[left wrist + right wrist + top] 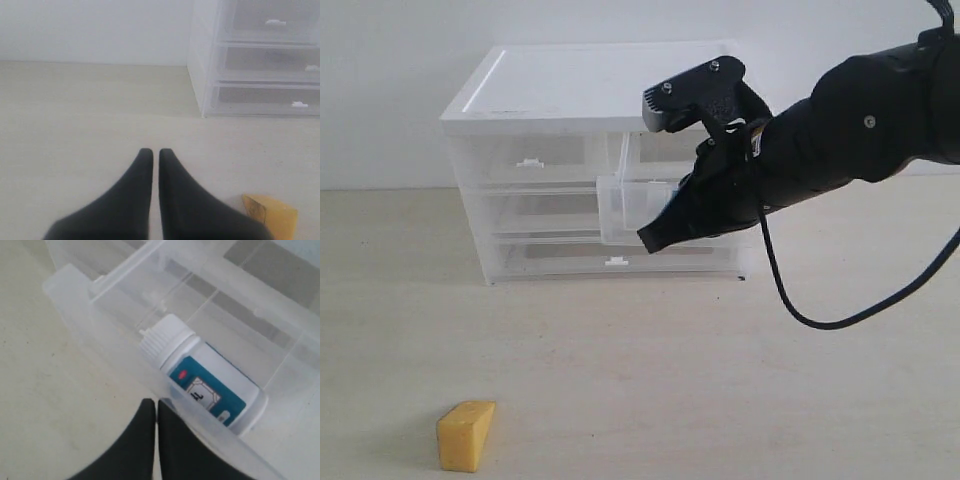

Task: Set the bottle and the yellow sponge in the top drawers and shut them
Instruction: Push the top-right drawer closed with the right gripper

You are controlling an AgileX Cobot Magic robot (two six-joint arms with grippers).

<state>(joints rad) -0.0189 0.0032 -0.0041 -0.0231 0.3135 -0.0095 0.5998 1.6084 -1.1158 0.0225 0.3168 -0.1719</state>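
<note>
The bottle (205, 377), white with a teal label, lies on its side inside the pulled-out right top drawer (95, 315). My right gripper (152, 403) is shut and empty, its tips against the outside of that drawer's front wall. From outside, the right gripper (650, 240) hangs in front of the open drawer (620, 210). The left top drawer (530, 155) is pushed in. The yellow sponge (466, 435) sits on the table at the near left. My left gripper (152, 152) is shut on nothing, with the sponge (272, 216) beside its fingers.
The white-topped cabinet (590, 85) stands at the back of the beige table against a white wall. Two full-width lower drawers (610, 258) are pushed in. A black cable (820, 320) droops from the right arm.
</note>
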